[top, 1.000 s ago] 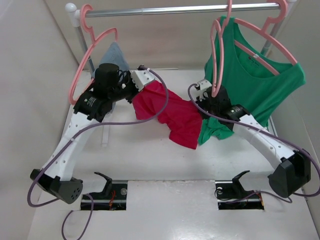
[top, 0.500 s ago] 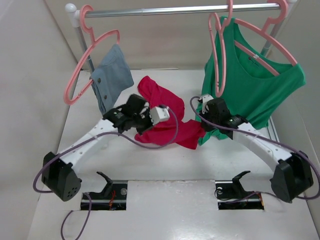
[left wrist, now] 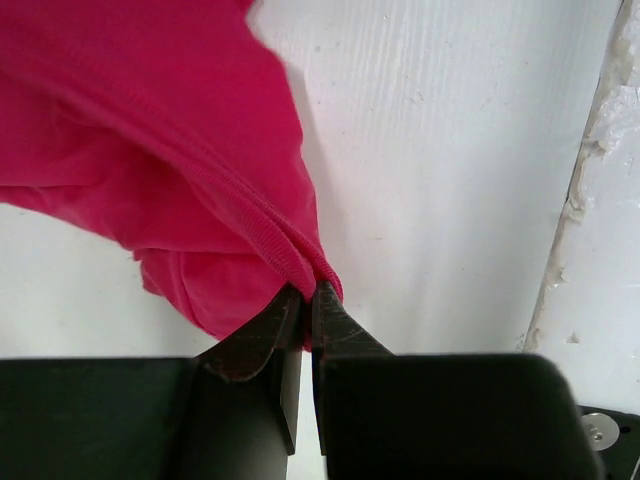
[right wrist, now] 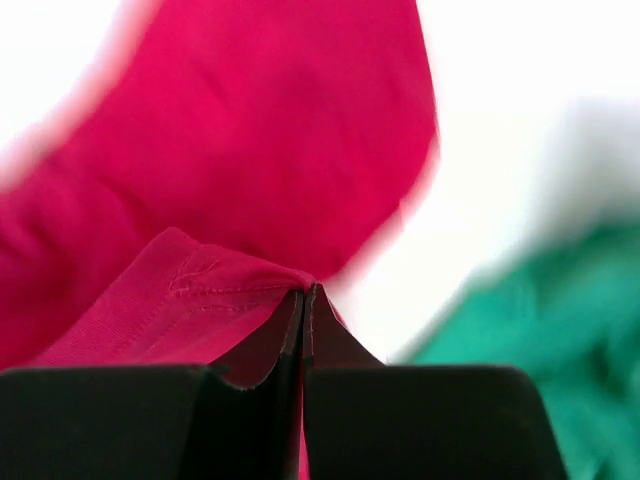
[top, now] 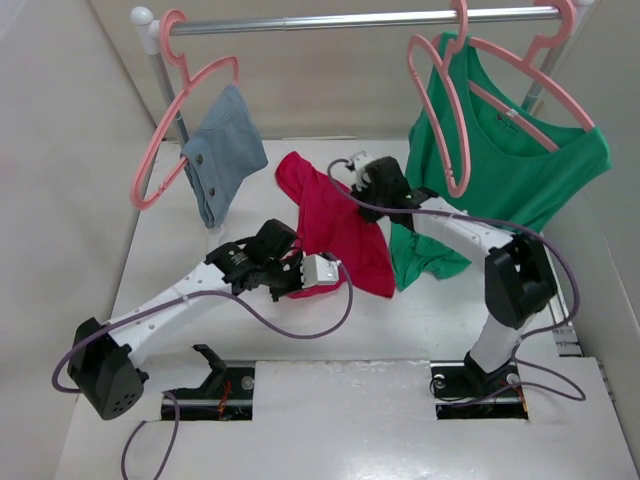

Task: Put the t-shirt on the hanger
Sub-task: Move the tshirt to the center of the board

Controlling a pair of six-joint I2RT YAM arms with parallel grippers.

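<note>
Left fingers and right fingers are each clamped on the t-shirt, stretched mid-desk. Likely step: carry. Next, you open a hem toward the empty hanger, far right.

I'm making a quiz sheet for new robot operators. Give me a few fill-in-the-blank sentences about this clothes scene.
1. The left gripper and the right gripper are both shut on the ____ t-shirt.
2. The green top hangs on a hanger coloured ____.
3. In the top view, the blue-grey cloth hangs near the ____ end of the rail.
4. The empty hanger hangs right beside the ____ top.

Missing words: red; pink; left; green
</note>
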